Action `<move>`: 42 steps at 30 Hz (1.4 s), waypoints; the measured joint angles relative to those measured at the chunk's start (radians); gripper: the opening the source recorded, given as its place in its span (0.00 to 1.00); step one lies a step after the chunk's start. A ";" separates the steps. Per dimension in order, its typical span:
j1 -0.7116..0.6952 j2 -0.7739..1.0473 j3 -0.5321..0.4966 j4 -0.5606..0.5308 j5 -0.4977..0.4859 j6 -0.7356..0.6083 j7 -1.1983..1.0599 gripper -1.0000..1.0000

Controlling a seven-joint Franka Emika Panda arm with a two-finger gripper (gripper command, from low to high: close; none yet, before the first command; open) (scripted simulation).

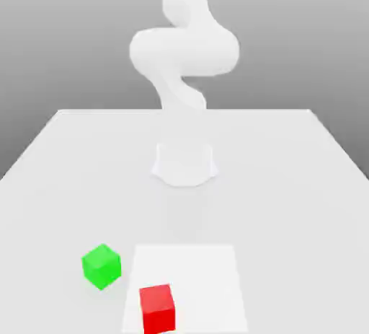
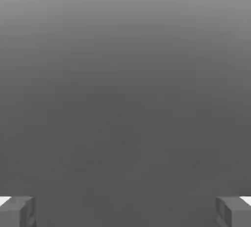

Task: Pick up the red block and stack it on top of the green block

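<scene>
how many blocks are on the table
2. The green block sits on the table toward the exterior view's left; the red block sits apart from it, nearer the camera and to its right, on a lighter square patch.

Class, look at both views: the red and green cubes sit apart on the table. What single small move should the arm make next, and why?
Probably bring the end effector down over the red block. Its fingers stand wide apart with nothing between them, and the red block rests untouched on the table, to the exterior view's right of the green block, a gap between them.
</scene>
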 joint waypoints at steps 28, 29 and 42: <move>0.034 1.014 -0.103 -0.139 0.086 0.425 -0.364 0.50; 0.026 1.051 -0.093 -0.133 0.097 0.455 -0.372 0.50; 0.032 0.937 -0.111 -0.155 0.054 0.361 -0.353 0.00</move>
